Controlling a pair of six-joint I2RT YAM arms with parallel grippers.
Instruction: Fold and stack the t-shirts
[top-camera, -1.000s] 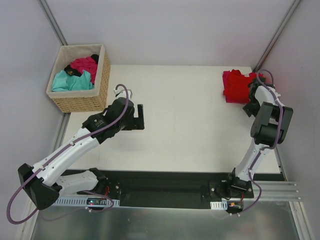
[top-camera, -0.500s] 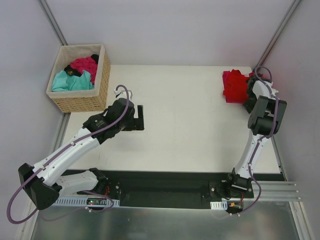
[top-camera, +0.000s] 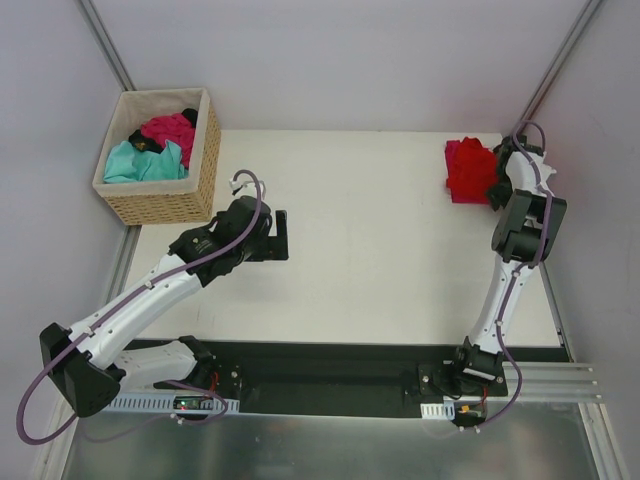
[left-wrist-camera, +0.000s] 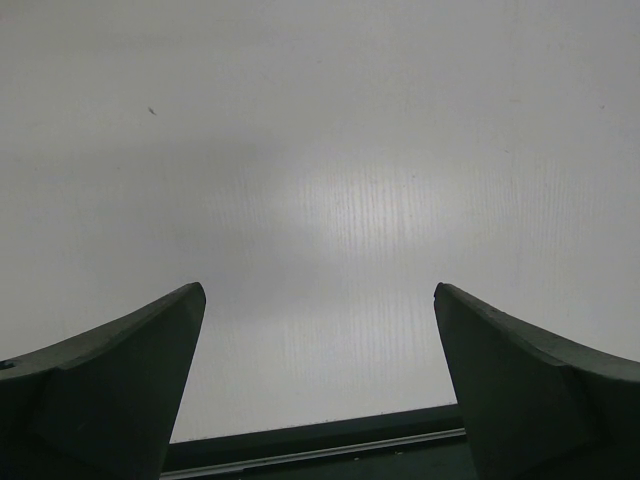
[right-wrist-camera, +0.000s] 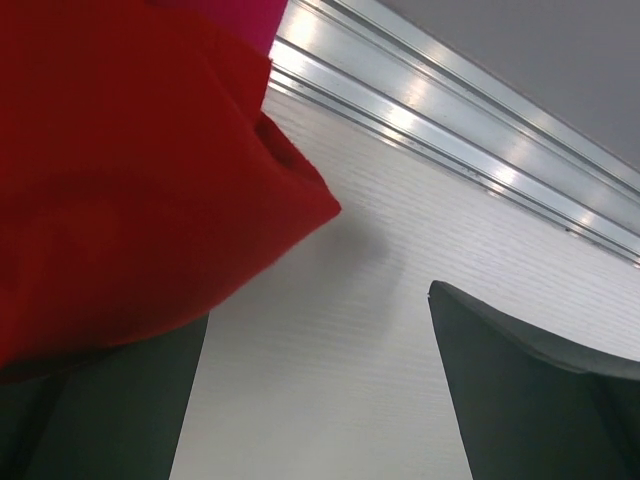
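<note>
White table (top-camera: 380, 250) – left gripper (top-camera: 282, 235) centre-left, jaws spread, empty. Right gripper (top-camera: 495, 188) upper right, jaws wide, at edge of red t-shirt (top-camera: 470, 172) lying on magenta t-shirt (top-camera: 452, 158). Wicker basket (top-camera: 160, 206) upper left – teal t-shirt (top-camera: 145, 162) inside.

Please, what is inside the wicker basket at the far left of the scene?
The basket holds a crumpled teal t-shirt and a magenta-pink t-shirt, with something black between them. Whatever lies beneath these is covered and cannot be seen.
</note>
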